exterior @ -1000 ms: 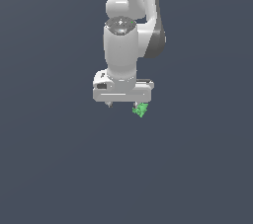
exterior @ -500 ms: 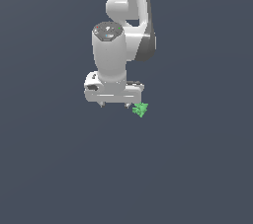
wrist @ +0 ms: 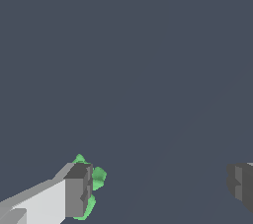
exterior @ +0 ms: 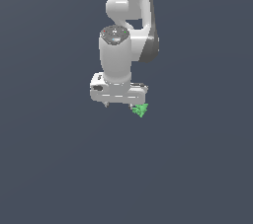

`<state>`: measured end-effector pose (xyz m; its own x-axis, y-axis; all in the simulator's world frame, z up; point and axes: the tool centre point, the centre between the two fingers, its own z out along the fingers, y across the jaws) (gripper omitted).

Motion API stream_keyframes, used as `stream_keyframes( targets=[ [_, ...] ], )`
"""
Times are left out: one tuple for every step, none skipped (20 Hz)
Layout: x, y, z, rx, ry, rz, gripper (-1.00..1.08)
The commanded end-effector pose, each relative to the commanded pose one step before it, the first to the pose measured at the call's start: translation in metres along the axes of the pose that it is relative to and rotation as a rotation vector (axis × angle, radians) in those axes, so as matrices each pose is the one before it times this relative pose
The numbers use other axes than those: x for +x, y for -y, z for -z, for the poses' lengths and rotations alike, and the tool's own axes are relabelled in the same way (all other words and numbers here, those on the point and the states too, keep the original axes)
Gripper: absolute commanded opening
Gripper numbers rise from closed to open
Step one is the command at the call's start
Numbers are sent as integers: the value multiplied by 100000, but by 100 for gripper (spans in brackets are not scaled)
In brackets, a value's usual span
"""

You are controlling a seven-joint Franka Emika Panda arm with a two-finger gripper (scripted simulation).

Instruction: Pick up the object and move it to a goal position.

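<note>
Since the earlier frames, the white Franka arm [exterior: 129,1] had been shifted toward the exterior view's left, and the white gripper [exterior: 118,103] had been carried with it, but the tiny bright green, jagged-edged lump [exterior: 141,110] was still set under the hand's end on the exterior view's right. The lump itself appeared to have barely moved. This was judged a poor sign for the pick: the object had not been centred between the jaws.

Read from left to right in the exterior view, the flat white hand was seen first, then the lump at about four o'clock from it, touching or just beside the fingertip on that side. In the wrist view, one grey pad [wrist: 78,191] was seen against the green lump [wrist: 97,178], which stuck out toward the gap, while the other pad [wrist: 242,183] stood well apart; the fingers were thus spread wide and clamped on nothing. The wrist was held vertical, pointed straight down, with the forearm rising out of frame at twelve o'clock. No goal marker could be seen.
</note>
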<state>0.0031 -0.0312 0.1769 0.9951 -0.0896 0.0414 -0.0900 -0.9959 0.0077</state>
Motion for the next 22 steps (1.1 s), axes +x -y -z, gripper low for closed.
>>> stream_keyframes(
  targets=[
    [-454,695,-546,133,260,-2723,100],
    [-228,303,-256,53,119,-1333,100],
    [-251,321,-272,54,126,-1429,100],
    [-277,337,-289,53,134,-1528,100],
    [-305,350,-307,51,145,-1628,100],
    [-334,360,-324,47,155,-1731,100],
    [-365,369,-340,43,164,-1832,100],
    [-396,374,-355,37,173,-1927,100],
    [-412,363,-356,29,175,-1949,100],
    [-424,347,-354,20,175,-1951,100],
    [-435,332,-351,12,175,-1953,100],
    [-446,315,-349,3,174,-1955,100],
    [-456,299,-346,-5,173,-1955,100],
    [-466,282,-343,-14,171,-1958,100],
    [-475,264,-341,-22,170,-1960,100],
    [-481,247,-336,-30,166,-1952,100],
    [-468,219,-320,-36,157,-1872,100],
    [-448,192,-300,-41,146,-1773,100],
    [-428,167,-281,-45,136,-1673,100],
    [-406,145,-262,-47,125,-1571,100],
    [-382,124,-243,-49,115,-1473,100],
    [-359,107,-225,-49,105,-1369,100]
  ],
)
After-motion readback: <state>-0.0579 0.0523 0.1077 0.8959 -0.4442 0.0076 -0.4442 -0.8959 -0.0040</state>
